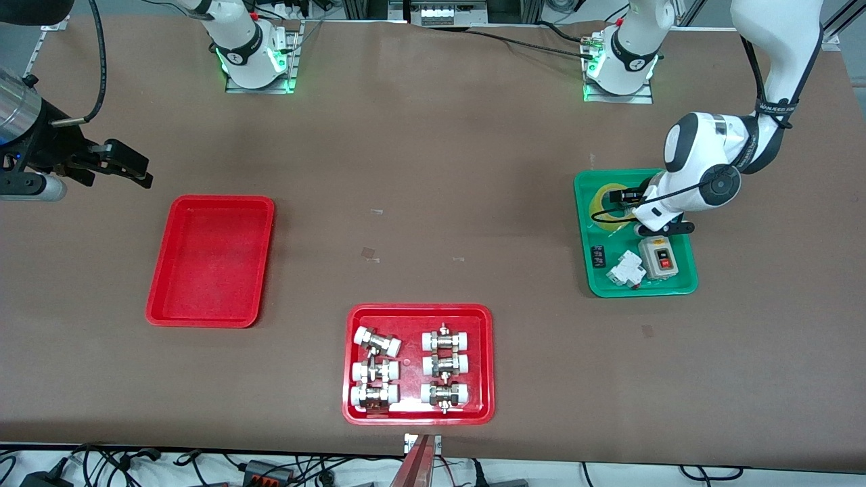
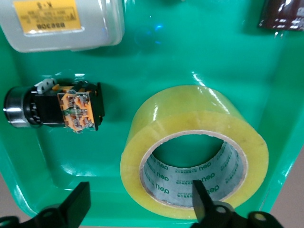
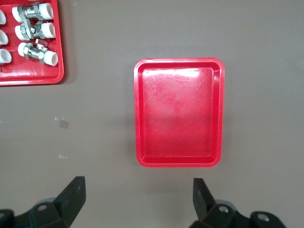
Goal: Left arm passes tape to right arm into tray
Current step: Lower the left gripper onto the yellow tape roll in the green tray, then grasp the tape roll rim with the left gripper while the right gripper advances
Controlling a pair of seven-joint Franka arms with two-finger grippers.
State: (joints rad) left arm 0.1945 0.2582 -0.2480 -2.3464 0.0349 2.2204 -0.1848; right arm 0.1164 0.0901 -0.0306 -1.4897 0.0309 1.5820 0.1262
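The right pincer [image 1: 128,166] hung above the bare worktop [image 1: 433,169] at the right arm's end, fingers spread wide and holding nothing; that arm waited. The plain red tray [image 1: 210,260] lay below it in the front view, nearer the camera, and its floor carried nothing. The right wrist view showed the same tray [image 3: 179,111] lying ahead of the two spread fingers [image 3: 71,197] without touching them.

The second red tray [image 1: 418,364] sat near the camera edge at mid-table and held six white-capped metal fittings [image 1: 409,368] in two rows of three. A few scraps of tape [image 1: 369,253] lay stuck to the worktop between the trays.

The green tray [image 1: 636,233] stood at the left arm's end. In it lay the tape roll [image 1: 612,210], flat on its side at the end of the tray farther from the camera, a grey switch box [image 1: 658,259] with a red button, a white breaker [image 1: 626,268], and a small black part [image 1: 598,257]. The left wrist view also showed a black push-button unit with orange contacts [image 2: 57,107] beside the roll.

The left pincer [image 2: 142,204] was low over the green tray, fingers wide, one finger [image 2: 202,202] inside the core of the roll [image 2: 194,147] and the other outside the roll's wall; whether either touched it could not be told.
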